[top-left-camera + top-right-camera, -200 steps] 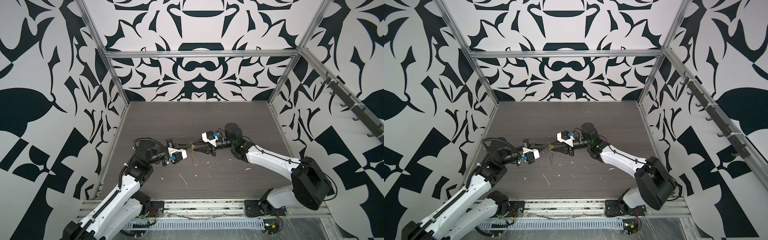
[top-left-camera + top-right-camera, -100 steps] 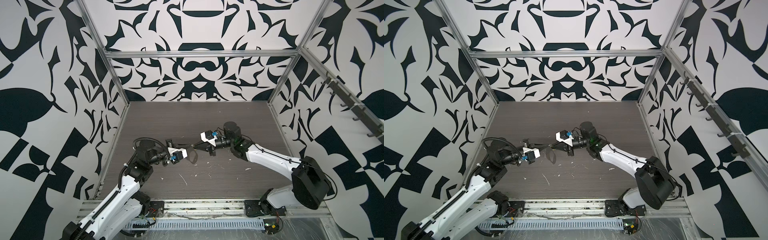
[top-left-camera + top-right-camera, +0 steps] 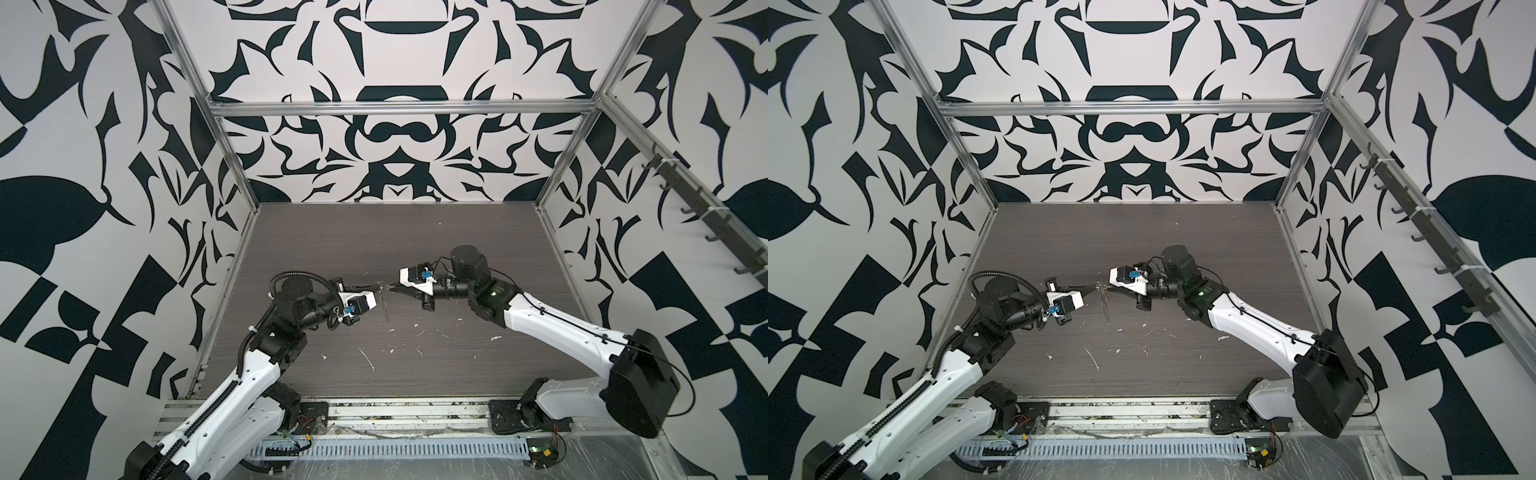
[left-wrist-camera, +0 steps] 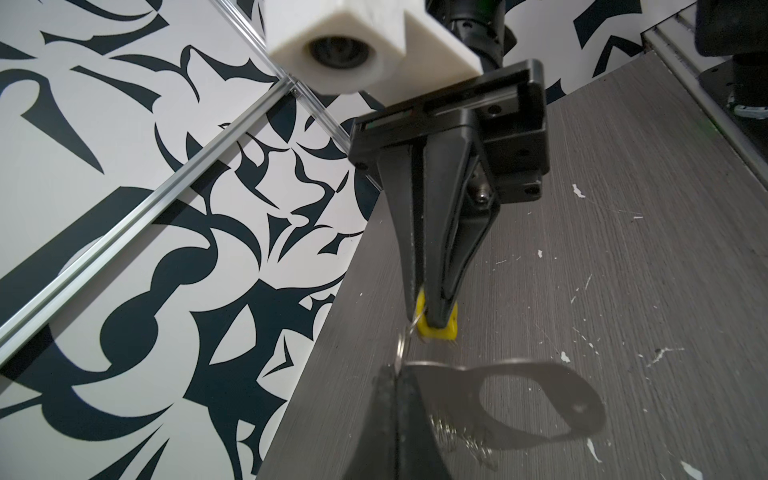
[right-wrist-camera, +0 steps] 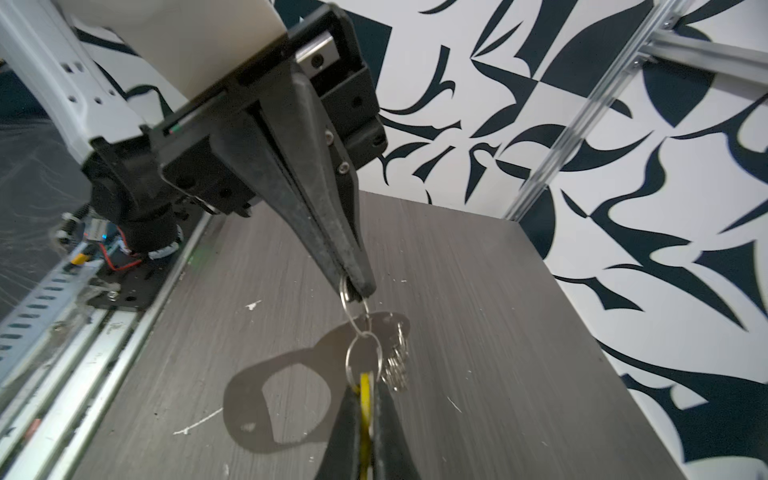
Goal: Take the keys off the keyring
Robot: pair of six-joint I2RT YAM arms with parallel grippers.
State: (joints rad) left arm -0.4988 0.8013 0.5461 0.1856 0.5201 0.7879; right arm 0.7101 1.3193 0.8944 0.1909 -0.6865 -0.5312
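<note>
— In both top views, we see the left claw [image 3: 379,289] and the right claw [image 3: 391,286] meeting tip to tip above the worktop [image 3: 374,241].
— We do. The keyring [image 3: 385,305] hangs between them, and white scraps [image 3: 366,358] lie nearer the arm bases.
— From the left wrist, we find the right claw [image 4: 432,318] clenched on the yellow tag of the keys [image 4: 440,331].
— From the right wrist, we see the left claw [image 5: 358,289] clenched on a ring of the keyring [image 5: 388,328], whose dark plate dangles. The tag of the keys [image 5: 365,388] sits pinched below the linked rings.
</note>
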